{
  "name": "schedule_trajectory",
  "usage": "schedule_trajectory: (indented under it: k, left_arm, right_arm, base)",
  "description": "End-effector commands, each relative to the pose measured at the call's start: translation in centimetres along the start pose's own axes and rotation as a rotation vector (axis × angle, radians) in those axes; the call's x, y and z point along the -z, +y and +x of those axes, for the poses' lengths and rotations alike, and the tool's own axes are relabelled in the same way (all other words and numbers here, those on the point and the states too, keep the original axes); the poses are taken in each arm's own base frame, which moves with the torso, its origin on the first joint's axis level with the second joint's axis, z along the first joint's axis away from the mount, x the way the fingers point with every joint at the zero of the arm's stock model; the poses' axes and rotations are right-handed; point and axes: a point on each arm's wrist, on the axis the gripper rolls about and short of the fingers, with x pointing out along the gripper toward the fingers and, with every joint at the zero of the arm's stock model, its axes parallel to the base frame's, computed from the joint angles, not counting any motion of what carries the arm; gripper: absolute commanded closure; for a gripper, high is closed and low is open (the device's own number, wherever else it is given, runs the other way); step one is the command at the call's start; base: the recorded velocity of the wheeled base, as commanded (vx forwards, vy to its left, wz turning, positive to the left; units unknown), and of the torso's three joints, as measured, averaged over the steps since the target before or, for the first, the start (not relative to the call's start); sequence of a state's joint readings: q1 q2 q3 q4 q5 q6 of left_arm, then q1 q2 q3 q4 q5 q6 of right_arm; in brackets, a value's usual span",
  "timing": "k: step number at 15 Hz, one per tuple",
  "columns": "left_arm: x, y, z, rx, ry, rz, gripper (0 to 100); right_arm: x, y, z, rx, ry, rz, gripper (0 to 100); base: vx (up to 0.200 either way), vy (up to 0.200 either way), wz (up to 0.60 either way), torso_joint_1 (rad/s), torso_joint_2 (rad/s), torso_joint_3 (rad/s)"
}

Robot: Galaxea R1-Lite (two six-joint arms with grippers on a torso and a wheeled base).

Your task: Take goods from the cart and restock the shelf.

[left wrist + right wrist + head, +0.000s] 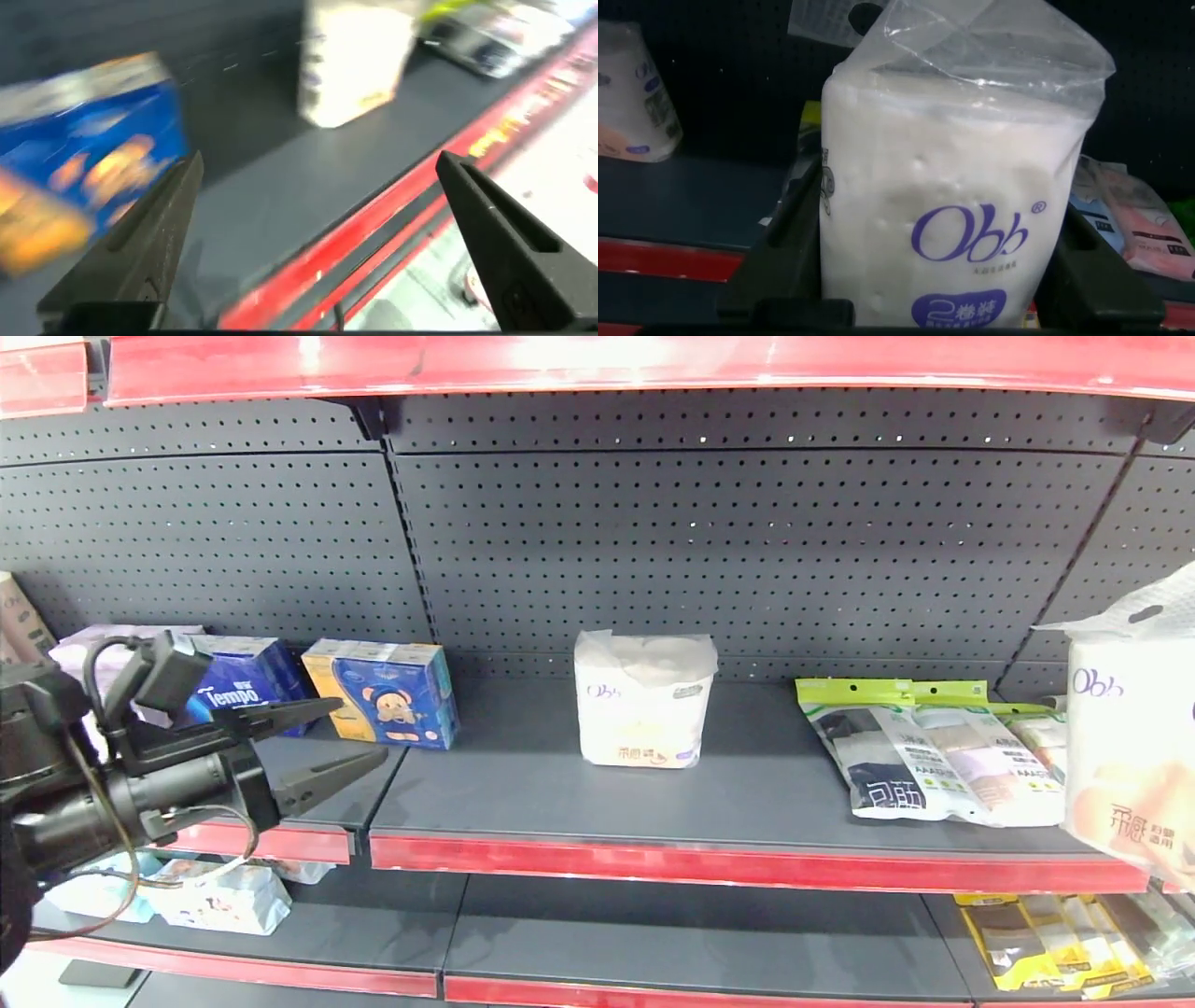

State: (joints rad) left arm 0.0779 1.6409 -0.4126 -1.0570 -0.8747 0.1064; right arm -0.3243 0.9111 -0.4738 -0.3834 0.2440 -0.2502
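At the right edge of the frame the white tissue pack (1130,747) is held up off the shelf (747,807), with the right gripper (938,238) clamped on its sides. A matching pack (642,698) stands upright mid-frame on the middle board. Flat packets (934,761) lie to its right and a blue-and-yellow box (387,693) sits to its left. At lower left the left gripper (364,728) hovers near the red front edge, jaws apart, holding nothing.
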Motion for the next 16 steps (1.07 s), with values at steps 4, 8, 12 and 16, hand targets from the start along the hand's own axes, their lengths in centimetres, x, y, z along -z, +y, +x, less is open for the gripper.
schedule_trajectory:
  k: [4, 8, 12, 16]
  left_arm:
    - [3.9, 0.6, 4.6, 0.137, 0.051, -0.05, 0]
    - [3.4, 1.7, 7.1, 0.126, 0.029, -0.026, 0]
    - [1.9, 2.9, 9.7, 0.143, -0.038, -0.016, 0]
    - [1.8, 2.4, 12.5, 0.169, -0.053, -0.052, 0]
  right_arm:
    - [0.2, 0.1, -0.2, 0.001, 0.002, -0.029, 100]
    - [0.2, 0.3, -0.8, 0.005, -0.014, -0.037, 100]
    - [0.3, 0.3, -0.8, 0.006, -0.011, -0.037, 100]
    - [0.3, 0.3, -0.9, 0.006, -0.012, -0.039, 100]
  base:
    - [0.0, 0.0, 0.0, 0.0, 0.0, 0.0]
    - [0.0, 0.0, 0.0, 0.0, 0.0, 0.0]
    - [0.0, 0.0, 0.0, 0.0, 0.0, 0.0]
    - [0.0, 0.0, 0.0, 0.0, 0.0, 0.0]
